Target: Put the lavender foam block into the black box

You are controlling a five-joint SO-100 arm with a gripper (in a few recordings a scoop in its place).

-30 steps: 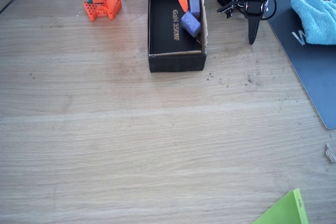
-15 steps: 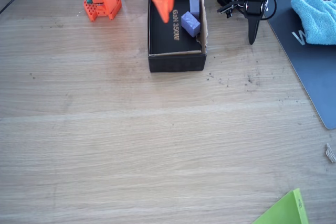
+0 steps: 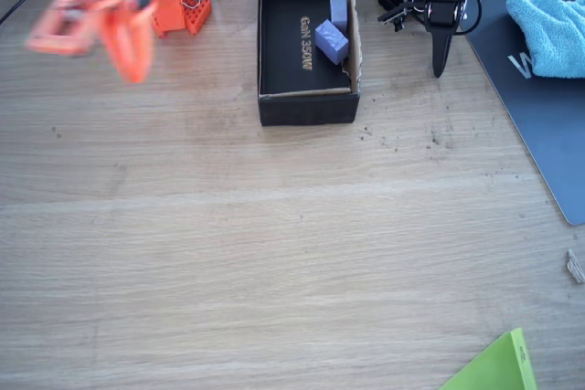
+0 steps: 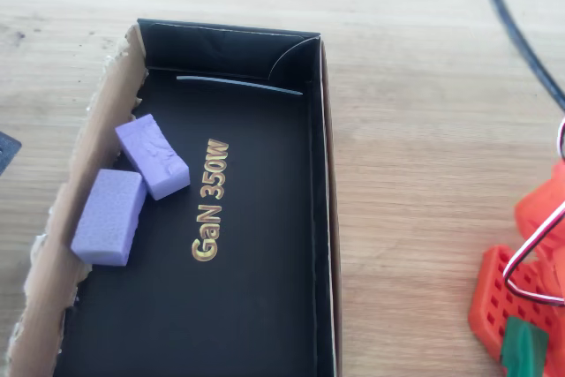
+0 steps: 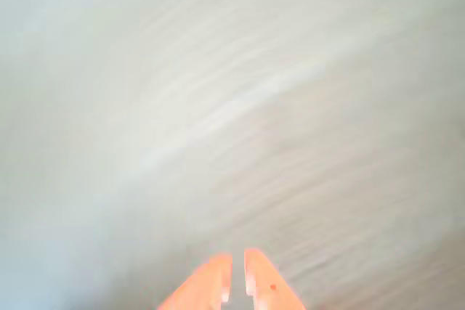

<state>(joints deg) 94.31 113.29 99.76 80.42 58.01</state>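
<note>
The lavender foam block [image 3: 331, 41] lies loose on the floor of the black box [image 3: 306, 102], against its right wall in the fixed view. From overhead the block [image 4: 152, 155] rests beside the gold lettering, near the box's torn brown edge [image 4: 93, 143]. My orange gripper [image 3: 137, 63] is motion-blurred, well left of the box and above the wooden table. In the wrist view its fingers [image 5: 236, 258] stand nearly together with nothing between them, over blurred table.
A paler lavender block [image 3: 339, 11] [image 4: 109, 216] also lies in the box. The arm's orange base [image 3: 178, 2] stands at the back left. A blue cloth [image 3: 548, 29] lies on a dark mat [image 3: 539, 107] at the right. A green sheet [image 3: 498, 367] pokes in at bottom right.
My gripper has left the box and swung fast to the left across the table. The lavender foam block stays in the box where it was.
</note>
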